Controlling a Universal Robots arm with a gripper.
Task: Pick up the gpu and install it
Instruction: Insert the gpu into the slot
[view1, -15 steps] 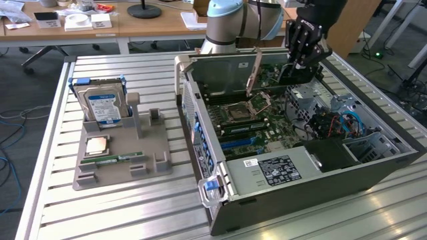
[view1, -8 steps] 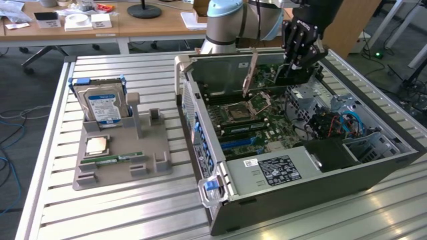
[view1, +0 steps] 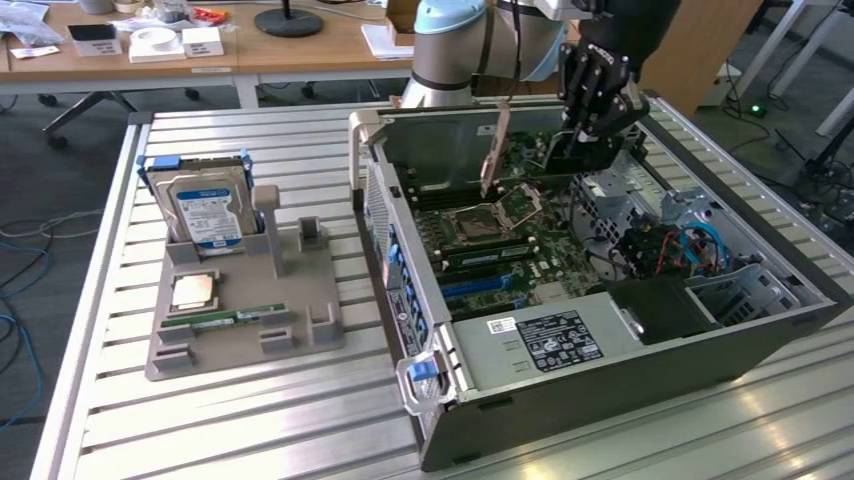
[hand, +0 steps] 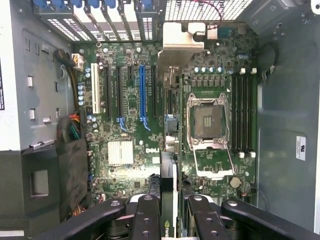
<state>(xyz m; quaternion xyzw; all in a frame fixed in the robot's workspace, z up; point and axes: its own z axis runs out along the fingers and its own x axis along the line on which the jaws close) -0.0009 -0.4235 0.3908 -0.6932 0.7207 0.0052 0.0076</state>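
The gpu (view1: 577, 158) hangs on edge over the open computer case (view1: 747, 340), my gripper (view1: 591, 128) shut on its black top edge. Its long silvery bracket (view1: 499, 150) points down towards the motherboard (view1: 501, 245). In the wrist view the gpu (hand: 169, 172) appears edge-on between the black fingers (hand: 145, 215) of my gripper (hand: 169, 212), with the bracket (hand: 181, 42) at its far end near the case's rear slot openings. The card floats above the board, between the long blue slot (hand: 142, 92) and the open CPU socket (hand: 207, 122); it touches neither.
On the exterior view's left a grey holder (view1: 240, 320) carries a blue-labelled hard drive (view1: 203, 205), a CPU chip (view1: 195, 290) and a RAM stick (view1: 220, 320). The case walls, power supply (view1: 554, 335) and drive cage (view1: 747, 290) ring the motherboard. Desks stand behind the slatted table (view1: 267, 420).
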